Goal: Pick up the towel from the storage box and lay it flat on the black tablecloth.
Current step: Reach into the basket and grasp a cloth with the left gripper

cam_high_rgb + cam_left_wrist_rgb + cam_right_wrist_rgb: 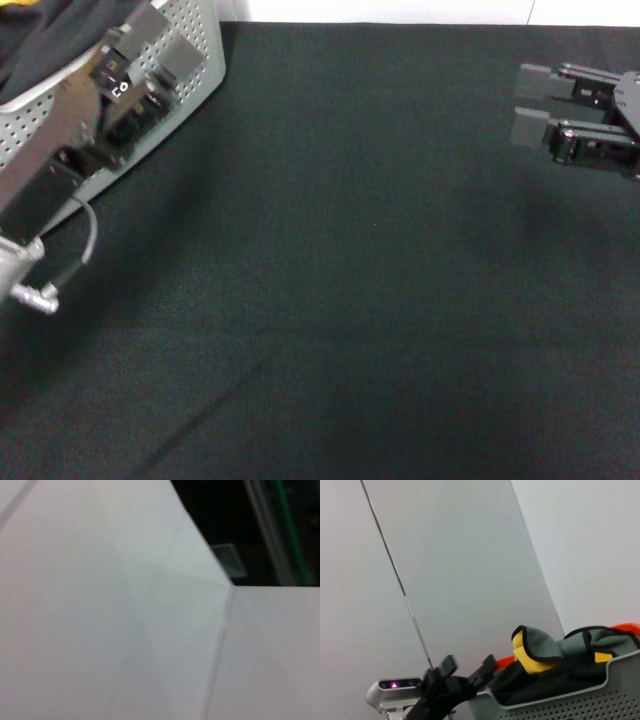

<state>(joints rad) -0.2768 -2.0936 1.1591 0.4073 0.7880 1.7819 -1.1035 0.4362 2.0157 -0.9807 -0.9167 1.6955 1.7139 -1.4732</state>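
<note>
Here the left pincer (pixel 150 65) is raised at the near rim of the light grey perforated plastic storage box (pixel 195 45), its black fingers (pixel 447 665) spread apart and holding nothing. In the right wrist view those fingers stand in the air just beside the box's corner, touching neither its wall nor its contents. The left arm runs down from the box toward the near left edge of the head view, with a grey cable looped beneath it.

Inside the storage box the fluffy yellow-orange microfibre towel (pixel 540 655) lies bunched at the top of the pile, its grey reverse side and thin black edging folded over and rising above the box's rim. It rests on a crumpled dark black-grey fabric (pixel 540 682) that fills the box beneath it. In the head view only a small yellow corner of the towel shows at the far left edge, next to the dark fabric.

The storage box stands on the far left corner of the large plain black woven tablecloth (pixel 350 300), which spreads over the table away from the box in every visible direction.

The right pincer (pixel 545 105) hangs well apart from the box, above the far right side of the tablecloth, its two blocky fingers parted and holding nothing.
</note>
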